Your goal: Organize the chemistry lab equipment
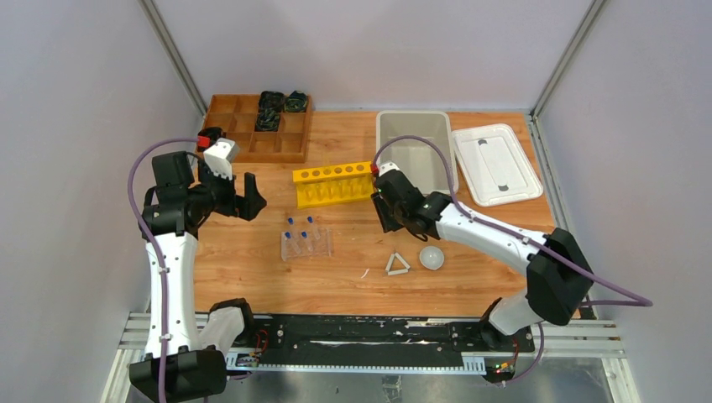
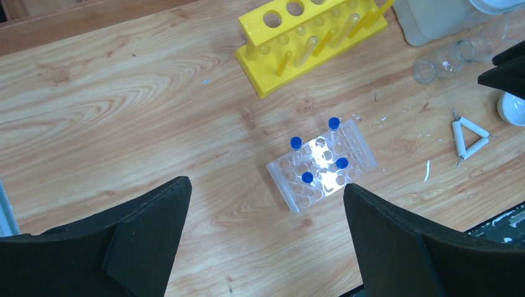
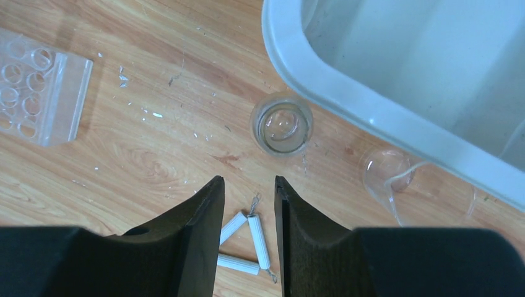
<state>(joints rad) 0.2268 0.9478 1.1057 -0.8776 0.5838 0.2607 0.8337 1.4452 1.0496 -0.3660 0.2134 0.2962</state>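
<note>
The clear plastic tube rack (image 2: 322, 164) lies mid-table with several blue-capped tubes (image 2: 296, 143) standing in it. One small glass beaker (image 3: 282, 127) stands upright beside the grey bin. A second beaker (image 3: 402, 182) stands upright beside the bin. The white triangle frame (image 3: 247, 244) lies flat below my right gripper (image 3: 249, 182), which hovers above the table. Its jaws are narrowly apart with nothing between them. The white round dish (image 1: 431, 257) sits right of the triangle frame (image 1: 397, 264). My left gripper (image 2: 266, 185) hangs wide open and empty, high over the left of the table.
A yellow six-hole rack (image 1: 334, 183) stands behind the tube rack (image 1: 306, 243). The grey bin (image 1: 395, 126) and its white lid (image 1: 495, 164) are at the back right. A wooden compartment tray (image 1: 243, 126) with black items sits at the back left. Small white bits are scattered on the wood.
</note>
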